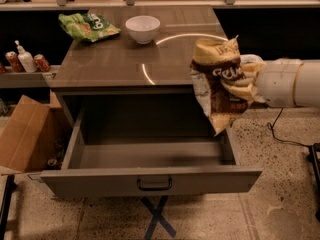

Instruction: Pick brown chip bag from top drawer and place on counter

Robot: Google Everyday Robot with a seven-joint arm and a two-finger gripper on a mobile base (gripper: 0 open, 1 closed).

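Note:
The brown chip bag (216, 84) hangs upright in my gripper (239, 81), which is shut on its right side. The bag is in the air at the counter's right front corner, above the right end of the open top drawer (150, 180). The drawer is pulled fully out and shows a bare floor. The counter (120, 59) is glossy grey-brown with a bright ring of light on it. My white arm reaches in from the right edge.
A green chip bag (87, 25) and a white bowl (143, 28) sit at the back of the counter. A cardboard box (25, 134) stands left of the cabinet. Cans and a bottle (25, 60) sit on a low shelf at left.

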